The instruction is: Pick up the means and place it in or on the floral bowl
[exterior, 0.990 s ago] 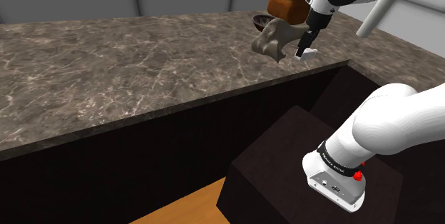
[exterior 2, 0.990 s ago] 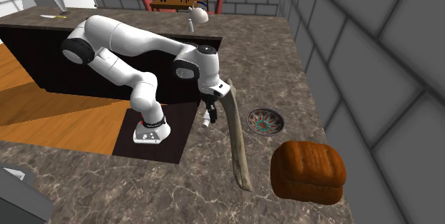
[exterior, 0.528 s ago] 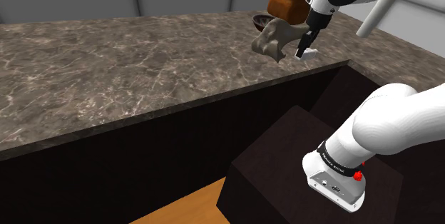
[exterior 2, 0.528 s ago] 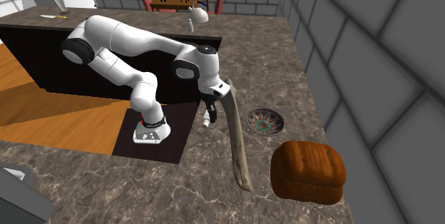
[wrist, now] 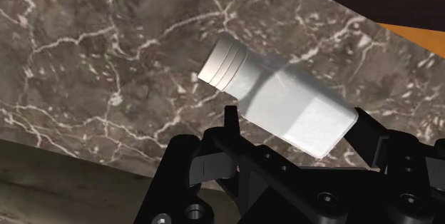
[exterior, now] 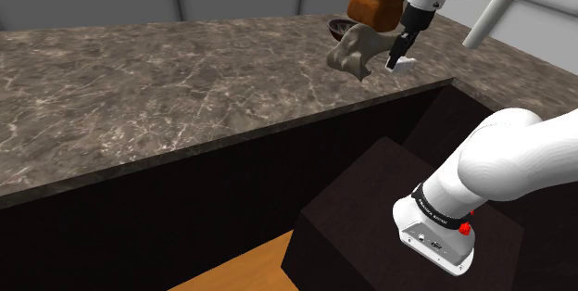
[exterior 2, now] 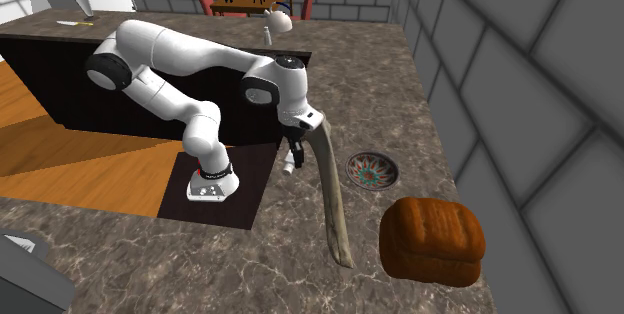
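Note:
My black gripper [wrist: 299,119] is shut on a small white bottle [wrist: 285,101] with a ribbed cap, clasped across its body. The bottle lies tilted between the fingers, cap pointing away from the hand. In the shoulder view the gripper [exterior: 401,56] holds the bottle [exterior: 401,66] just above the marble counter near its front edge. The second exterior view shows the gripper [exterior 2: 291,154] and bottle [exterior 2: 288,167] beside the counter's edge. The floral bowl [exterior 2: 372,171], dark with a coloured pattern inside, sits on the counter a short way beyond the hand, its rim [exterior: 338,28] partly hidden in the shoulder view.
A long beige plank-like thing [exterior 2: 333,197] lies on the brown marble counter [exterior: 185,76] between the gripper and the bowl. A brown bread loaf [exterior 2: 432,240] sits past the bowl. The counter drops off to the dark stand [exterior: 389,206] and orange floor [exterior 2: 60,152].
The hand has risen slightly with the white bottle in it. The plank, bowl and loaf have not moved.

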